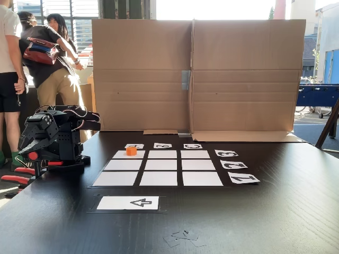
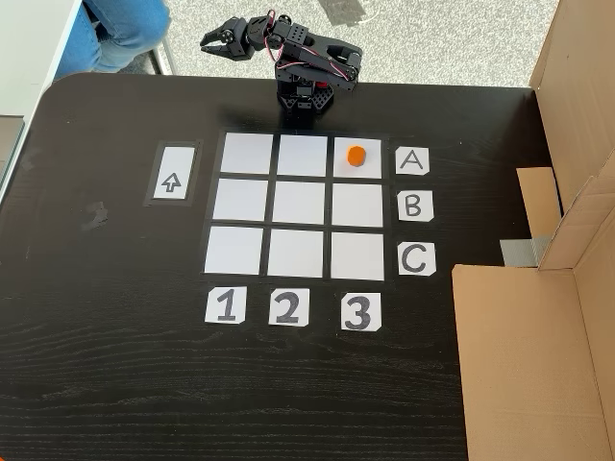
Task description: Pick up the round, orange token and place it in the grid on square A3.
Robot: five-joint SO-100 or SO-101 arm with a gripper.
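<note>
Resting folded at the far edge of the black counter point(image 2: 115, 384), my arm keeps its end effector point(image 2: 215, 36) out past the counter's rim, and in the fixed view from above its two fingers stand apart with nothing between them. In the low fixed view my arm point(image 1: 50, 138) sits at the left, its fingers too dark against the body to make out.

The token point(image 2: 356, 156) stands upright on square A3 point(image 2: 369, 144), the cell in line with card A point(image 2: 412, 161) and card 3 point(image 2: 357, 312). It sits near the middle of that white rectangle, a little toward its lower side in the view from above, touching no black gap. In the low view the token point(image 1: 131, 151) is on the far left cell of the grid point(image 1: 159, 169). The other eight cells of the grid point(image 2: 300, 204) are bare paper.

Beside the grid lies the arrow card point(image 2: 171, 182), well apart from the token. A cardboard screen point(image 1: 196, 74) stands on the counter.
</note>
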